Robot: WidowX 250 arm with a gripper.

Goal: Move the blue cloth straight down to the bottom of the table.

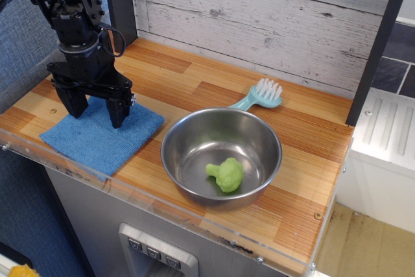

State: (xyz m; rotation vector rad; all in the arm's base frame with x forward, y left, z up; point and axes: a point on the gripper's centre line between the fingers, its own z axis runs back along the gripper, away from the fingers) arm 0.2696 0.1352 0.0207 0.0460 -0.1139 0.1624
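Observation:
The blue cloth (104, 138) lies flat on the wooden table (194, 89) at the front left, its near corner at the clear acrylic edge. My black gripper (98, 109) stands upright over the cloth's back half. Its two fingers (118, 109) are spread apart and open, with nothing between them. The fingertips sit at or just above the cloth; I cannot tell whether they touch it.
A steel bowl (221, 157) with a green toy broccoli (225, 174) in it stands right of the cloth. A pale teal brush (258, 95) lies behind the bowl. The grey-white plank wall (272, 17) runs along the back. A dark post (119, 1) rises behind the arm.

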